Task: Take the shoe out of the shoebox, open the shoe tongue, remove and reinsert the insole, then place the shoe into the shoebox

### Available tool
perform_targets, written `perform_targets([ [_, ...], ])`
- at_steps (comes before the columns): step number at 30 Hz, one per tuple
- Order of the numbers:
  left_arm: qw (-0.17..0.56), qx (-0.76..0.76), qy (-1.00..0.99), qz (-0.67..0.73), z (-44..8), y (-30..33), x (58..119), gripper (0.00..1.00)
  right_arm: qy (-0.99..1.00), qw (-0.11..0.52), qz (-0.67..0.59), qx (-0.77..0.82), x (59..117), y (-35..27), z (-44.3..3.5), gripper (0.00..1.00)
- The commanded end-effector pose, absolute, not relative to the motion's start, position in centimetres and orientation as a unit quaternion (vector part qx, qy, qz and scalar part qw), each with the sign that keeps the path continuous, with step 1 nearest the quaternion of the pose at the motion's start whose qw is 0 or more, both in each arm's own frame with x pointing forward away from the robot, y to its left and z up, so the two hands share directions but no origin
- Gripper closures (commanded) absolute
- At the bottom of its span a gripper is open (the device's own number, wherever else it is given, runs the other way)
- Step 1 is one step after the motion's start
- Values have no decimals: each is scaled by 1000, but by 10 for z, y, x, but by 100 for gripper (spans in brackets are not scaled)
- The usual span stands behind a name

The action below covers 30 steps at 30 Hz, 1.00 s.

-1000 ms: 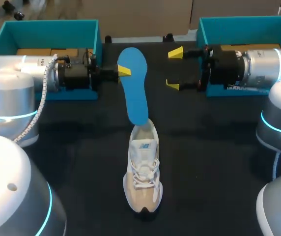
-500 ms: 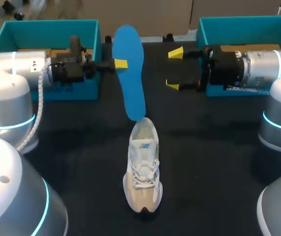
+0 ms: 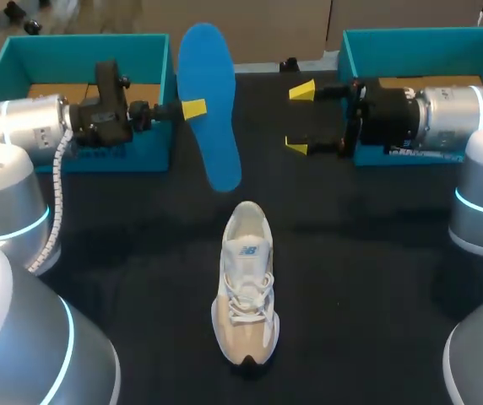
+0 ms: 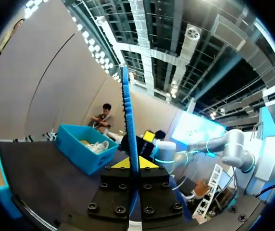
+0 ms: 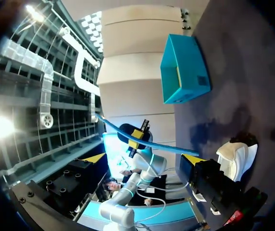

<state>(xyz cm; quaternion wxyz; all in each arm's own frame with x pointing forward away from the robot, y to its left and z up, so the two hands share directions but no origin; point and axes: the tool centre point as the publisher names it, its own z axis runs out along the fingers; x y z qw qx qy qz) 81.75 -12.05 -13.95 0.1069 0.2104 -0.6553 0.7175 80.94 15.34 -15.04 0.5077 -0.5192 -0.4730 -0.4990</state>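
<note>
Your left arm (image 3: 30,126) comes in from the left side, level above the counter (image 3: 377,253). The left jaws are pinching the blue insole (image 3: 208,105). One yellow fingertip (image 3: 193,109) shows against the insole's flat face in the head view. In the left wrist view the insole (image 4: 129,125) stands edge-on, clamped between the two yellow tips.

The insole is held in the air. Its far end rises just to the right of the left shoebox (image 3: 81,51). Its near end hangs just beyond the heel of the shoe (image 3: 246,291), and the two appear apart.

The shoe is white with a beige toe and white laces. It sits on its sole in the middle of the counter, outside both boxes. Its toe points toward you and its heel points away.

Your right arm (image 3: 444,118) comes in from the right side, in front of the right shoebox (image 3: 419,42). The right jaws are spread wide and hold nothing. Their yellow fingertips (image 3: 302,90) point toward the insole, well apart from it.

In the right wrist view, the insole (image 5: 142,139) shows as a thin blue curve ahead of the jaws. The shoe (image 5: 233,159) is beside them and the left shoebox (image 5: 183,70) is farther off.
</note>
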Motion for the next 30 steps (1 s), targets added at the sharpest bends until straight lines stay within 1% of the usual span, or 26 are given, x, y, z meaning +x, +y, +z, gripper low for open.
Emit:
perform_targets([
  [1, 9, 47, -663, 747, -144, -120, 821, 100, -473, 507, -499, -520, 810, 155, -150, 0],
  [2, -27, 11, -670, 742, -144, -121, 819, 100, -473, 507, -499, -520, 810, 155, -150, 0],
  [3, -36, -17, -665, 745, -142, -121, 820, 100, -473, 507, -499, -520, 810, 155, -150, 0],
  [7, -162, -110, -649, 735, -131, -116, 824, 100, -473, 507, -499, -520, 810, 155, -150, 0],
  [11, -270, -212, -616, 709, -137, -114, 823, 100, -473, 507, -499, -520, 810, 155, -150, 0],
  [12, -324, -255, -596, 689, -141, -114, 822, 100, -473, 507, -499, -520, 810, 155, -150, 0],
  [14, -405, -342, -546, 648, -147, -113, 819, 100, -473, 507, -499, -520, 810, 155, -150, 0],
  [16, -491, -375, -522, 588, -153, -116, 824, 100, -473, 507, -499, -520, 810, 155, -150, 0],
  [17, -517, -360, -527, 571, -154, -118, 829, 100, -473, 507, -499, -520, 810, 155, -150, 0],
  [28, -517, -360, -527, 571, -154, -118, 829, 100, -473, 507, -499, -520, 810, 155, -150, 0],
  [30, -542, -402, -505, 538, -148, -118, 826, 100, -473, 507, -499, -520, 810, 155, -150, 0],
])
